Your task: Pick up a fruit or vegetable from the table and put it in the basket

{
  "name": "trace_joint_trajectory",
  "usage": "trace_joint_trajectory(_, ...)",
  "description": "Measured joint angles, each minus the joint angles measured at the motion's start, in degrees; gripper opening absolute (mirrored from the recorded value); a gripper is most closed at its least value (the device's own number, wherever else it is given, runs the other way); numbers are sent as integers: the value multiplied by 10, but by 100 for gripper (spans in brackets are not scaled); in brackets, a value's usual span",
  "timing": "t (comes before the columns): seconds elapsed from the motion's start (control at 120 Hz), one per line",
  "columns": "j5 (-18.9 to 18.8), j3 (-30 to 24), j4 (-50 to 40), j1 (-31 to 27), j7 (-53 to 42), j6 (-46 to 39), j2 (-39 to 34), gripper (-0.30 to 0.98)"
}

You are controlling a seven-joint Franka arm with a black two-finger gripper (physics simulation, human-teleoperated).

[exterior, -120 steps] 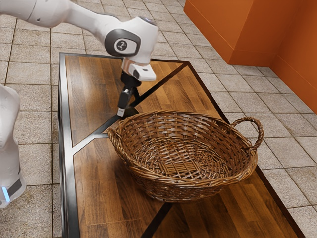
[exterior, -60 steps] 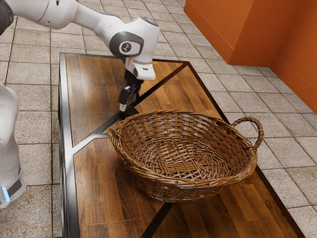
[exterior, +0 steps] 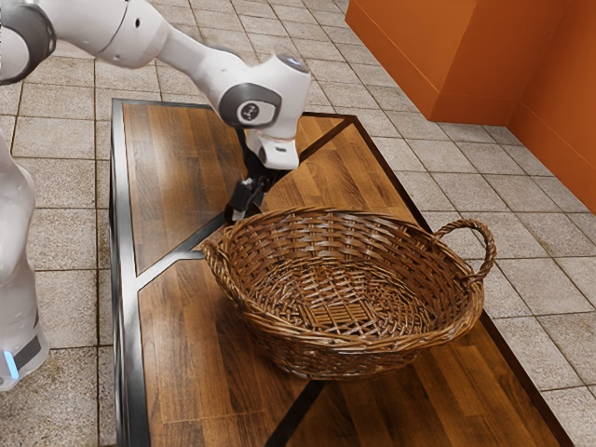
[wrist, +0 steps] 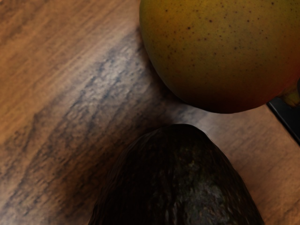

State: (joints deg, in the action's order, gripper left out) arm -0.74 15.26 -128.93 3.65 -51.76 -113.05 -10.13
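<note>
Evidently the grasp comes first: in the exterior view the arm [exterior: 216,70] reaches over the table [exterior: 186,372] and sets the gripper [exterior: 237,210] low, just beside the basket [exterior: 345,239] and by the rim's end toward the exterior view's left. That low, slanted reach makes sense if the aim is a fruit lying close to the wicker, since the carry would then be short. I cannot tell from here whether the gripper is open or closed, nor whether it has hold of anything. The basket stands upright with its mouth up and its woven floor in sight, so a fruit can be let down from above. Its handle [exterior: 491,250] rises at the end toward the exterior view's right, well apart from the gripper, and should not hinder a crossing at the nearer rim. In the wrist view the avocado [wrist: 180,183] is large and dark, directly under the gripper or held by it; which of the two, I cannot tell, nor whether it bears on the wood. Its place there suggests it is the one meant for the basket. The mango [wrist: 220,51] is close to the avocado's narrow end, wood showing between them, with a black strip [wrist: 287,121] beyond it. Being so near, it could be nudged as the grip is made or lifted, so I judge a straight rise best, high enough to clear the rim, before moving across.
</note>
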Motion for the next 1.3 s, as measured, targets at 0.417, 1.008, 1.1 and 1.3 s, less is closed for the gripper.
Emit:
trace_joint_trajectory(0.417,43,3,0,-15,-18,-28,21,36)
trace_joint_trajectory(1.008,113,-84,145,57,-24,-60,-44,32)
trace_joint_trajectory(1.1,143,-108,146,78,-23,-61,-41,31)
trace_joint_trajectory(1.3,202,-145,146,101,-20,-66,-25,32)
